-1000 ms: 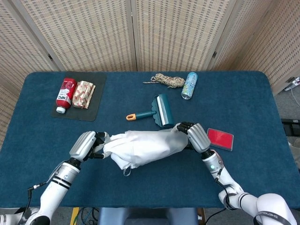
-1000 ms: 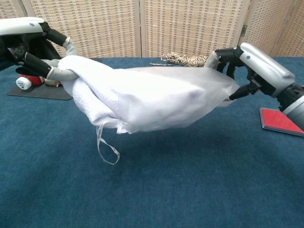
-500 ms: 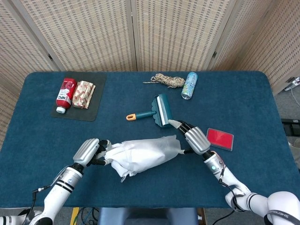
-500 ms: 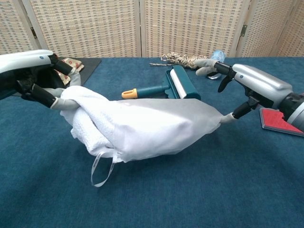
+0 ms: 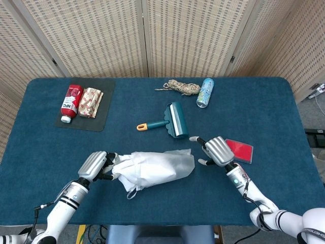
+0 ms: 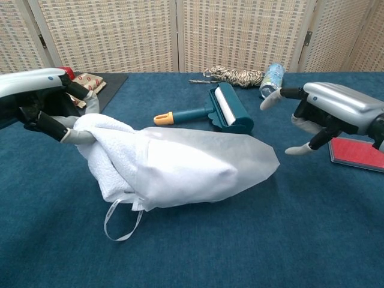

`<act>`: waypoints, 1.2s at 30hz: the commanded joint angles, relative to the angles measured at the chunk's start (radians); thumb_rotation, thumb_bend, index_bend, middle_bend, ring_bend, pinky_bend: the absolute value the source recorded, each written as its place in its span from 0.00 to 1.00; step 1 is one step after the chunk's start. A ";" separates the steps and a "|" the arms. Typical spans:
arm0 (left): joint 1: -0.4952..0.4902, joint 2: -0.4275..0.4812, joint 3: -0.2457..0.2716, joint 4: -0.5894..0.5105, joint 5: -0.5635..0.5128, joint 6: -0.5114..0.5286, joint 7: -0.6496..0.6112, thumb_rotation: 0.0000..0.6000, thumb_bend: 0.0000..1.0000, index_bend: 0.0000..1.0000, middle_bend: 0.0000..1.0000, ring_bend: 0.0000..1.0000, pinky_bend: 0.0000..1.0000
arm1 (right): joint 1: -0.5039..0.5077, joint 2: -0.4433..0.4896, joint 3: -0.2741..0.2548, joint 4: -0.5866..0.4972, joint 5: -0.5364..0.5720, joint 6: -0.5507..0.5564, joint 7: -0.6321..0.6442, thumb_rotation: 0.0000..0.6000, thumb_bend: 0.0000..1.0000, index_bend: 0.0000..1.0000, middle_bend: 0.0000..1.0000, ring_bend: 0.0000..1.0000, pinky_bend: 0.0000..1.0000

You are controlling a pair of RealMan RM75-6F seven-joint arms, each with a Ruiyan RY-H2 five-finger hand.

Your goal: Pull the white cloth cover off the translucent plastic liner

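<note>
The white cloth cover (image 5: 131, 170) (image 6: 114, 157) is bunched at the left end of the translucent plastic liner (image 5: 170, 165) (image 6: 204, 168), which is held up at that end over the blue table. My left hand (image 5: 96, 165) (image 6: 42, 102) grips the bunched cloth at its left end. A white strap loop (image 6: 123, 223) hangs from the cloth above the table. My right hand (image 5: 216, 151) (image 6: 327, 117) hovers just right of the liner's tip, fingers spread, holding nothing and not touching the liner.
A teal lint roller (image 5: 172, 120) (image 6: 225, 108) with an orange handle lies behind the liner. A red card (image 5: 238, 150) sits by my right hand. A rope coil (image 5: 180, 87) and a can (image 5: 205, 92) lie further back. A black mat (image 5: 84, 104) holds a red bottle and a packet.
My right hand has let go of the liner's tip and spread its fingers. The liner and cloth have dropped closer to the table, and my left hand has lowered with them.
</note>
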 commanded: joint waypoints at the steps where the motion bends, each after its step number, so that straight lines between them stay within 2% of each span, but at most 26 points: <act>1: 0.001 -0.001 -0.001 0.001 0.000 -0.001 0.001 1.00 0.54 0.78 1.00 0.87 0.97 | 0.011 0.019 0.005 -0.038 0.030 -0.061 -0.026 1.00 0.00 0.34 1.00 1.00 1.00; 7: 0.003 -0.003 -0.005 -0.001 0.000 -0.003 0.002 1.00 0.54 0.78 1.00 0.87 0.97 | 0.029 0.025 0.004 -0.074 0.044 -0.126 -0.034 1.00 0.00 0.34 1.00 1.00 1.00; 15: 0.003 -0.012 -0.010 -0.002 -0.001 -0.005 0.005 1.00 0.54 0.77 1.00 0.87 0.97 | 0.051 -0.008 0.010 -0.064 0.051 -0.174 -0.026 1.00 0.00 0.34 1.00 1.00 1.00; 16: 0.003 -0.013 -0.009 -0.001 0.000 -0.005 0.006 1.00 0.54 0.77 1.00 0.87 0.97 | 0.054 -0.013 0.011 -0.060 0.053 -0.180 -0.024 1.00 0.03 0.36 1.00 1.00 1.00; 18: 0.003 -0.015 -0.010 -0.001 0.000 -0.005 0.007 1.00 0.54 0.77 1.00 0.87 0.97 | 0.061 -0.024 0.013 -0.052 0.056 -0.194 -0.015 1.00 0.14 0.40 1.00 1.00 1.00; 21: 0.003 -0.019 -0.013 -0.001 -0.002 -0.004 0.008 1.00 0.54 0.78 1.00 0.87 0.97 | 0.069 -0.038 0.016 -0.037 0.058 -0.209 -0.003 1.00 0.35 0.46 1.00 1.00 1.00; 26: 0.004 -0.019 -0.016 -0.001 -0.001 -0.003 0.009 1.00 0.54 0.78 1.00 0.87 0.97 | 0.076 -0.057 0.023 -0.012 0.061 -0.214 0.004 1.00 0.57 0.55 1.00 1.00 1.00; 30: 0.009 -0.015 -0.015 0.001 -0.002 -0.001 0.007 1.00 0.54 0.77 1.00 0.87 0.97 | 0.073 -0.056 0.026 -0.009 0.063 -0.207 0.002 1.00 0.68 0.63 1.00 1.00 1.00; 36: 0.030 0.005 -0.001 0.010 0.002 0.007 -0.005 1.00 0.54 0.78 1.00 0.87 0.97 | 0.051 -0.015 0.026 -0.041 0.063 -0.172 -0.026 1.00 0.71 0.66 1.00 1.00 1.00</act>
